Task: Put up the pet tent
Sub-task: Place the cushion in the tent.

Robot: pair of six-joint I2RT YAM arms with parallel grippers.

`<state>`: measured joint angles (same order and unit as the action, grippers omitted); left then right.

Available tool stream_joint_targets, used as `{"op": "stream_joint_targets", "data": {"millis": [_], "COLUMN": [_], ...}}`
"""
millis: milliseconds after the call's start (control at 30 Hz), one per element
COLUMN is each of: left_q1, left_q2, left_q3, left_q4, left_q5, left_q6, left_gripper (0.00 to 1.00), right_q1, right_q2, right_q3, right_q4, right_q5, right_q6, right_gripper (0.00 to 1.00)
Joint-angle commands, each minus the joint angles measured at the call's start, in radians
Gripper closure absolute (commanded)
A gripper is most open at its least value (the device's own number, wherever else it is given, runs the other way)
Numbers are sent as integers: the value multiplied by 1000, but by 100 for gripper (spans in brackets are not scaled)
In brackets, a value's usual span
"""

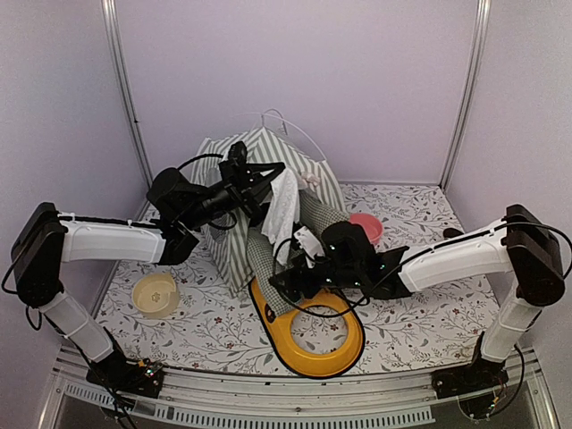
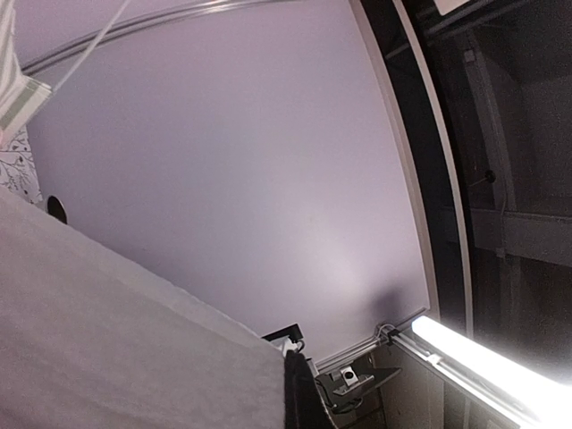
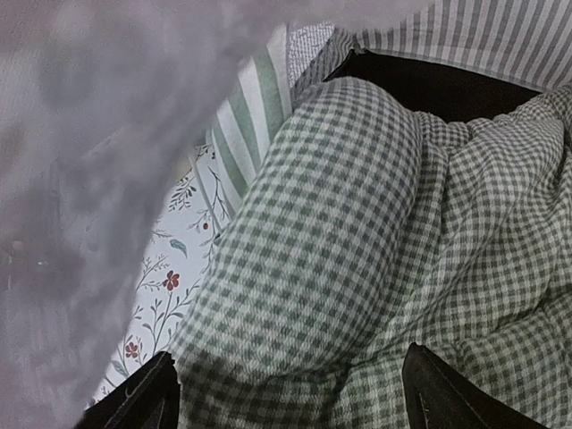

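The pet tent (image 1: 228,165), green-and-white striped, stands at the back middle with a thin white pole (image 1: 302,131) arching over it. My left gripper (image 1: 261,186) is shut on the tent's white mesh door flap (image 1: 284,207) and holds it up beside the opening. In the left wrist view that white fabric (image 2: 116,340) fills the lower left beside one dark finger (image 2: 308,398). A green-checked cushion (image 1: 264,255) spills out of the tent's front. My right gripper (image 3: 295,402) is open, its fingers astride a bulge of the cushion (image 3: 340,232). Striped tent cloth (image 3: 255,98) lies behind it.
A yellow bowl stand with a black rim (image 1: 313,344) lies in front of the tent under the right arm. A pink bowl (image 1: 368,225) sits to the tent's right and a cream bowl (image 1: 155,293) at the front left. The floral mat (image 1: 411,331) covers the table.
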<state>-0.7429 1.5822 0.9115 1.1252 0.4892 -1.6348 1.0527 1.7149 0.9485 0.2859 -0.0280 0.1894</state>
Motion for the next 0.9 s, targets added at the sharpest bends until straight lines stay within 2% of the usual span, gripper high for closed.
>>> {"op": "stream_joint_targets", "data": {"millis": [0, 333, 467, 567, 733, 867], "left_q1": [-6, -7, -7, -7, -6, -4], "left_q2": [-1, -7, -7, -7, -9, -9], "left_q3": [14, 25, 23, 23, 14, 4], "left_q4": [67, 34, 33, 35, 43, 60], "left_q5": [21, 22, 26, 28, 28, 28], "left_q6": [2, 6, 4, 4, 1, -8], "left_gripper": [100, 100, 100, 100, 100, 100], "right_q1": [0, -3, -10, -18, -54, -66], "right_q2": [42, 129, 139, 144, 146, 143], "right_q3": [77, 157, 168, 177, 180, 193], "right_q4": [-4, -90, -96, -106, -110, -111], "right_q5": [35, 16, 14, 16, -38, -62], "right_q6": [-22, -21, -5, 3, 34, 41], "right_gripper": [12, 12, 18, 30, 63, 84]}}
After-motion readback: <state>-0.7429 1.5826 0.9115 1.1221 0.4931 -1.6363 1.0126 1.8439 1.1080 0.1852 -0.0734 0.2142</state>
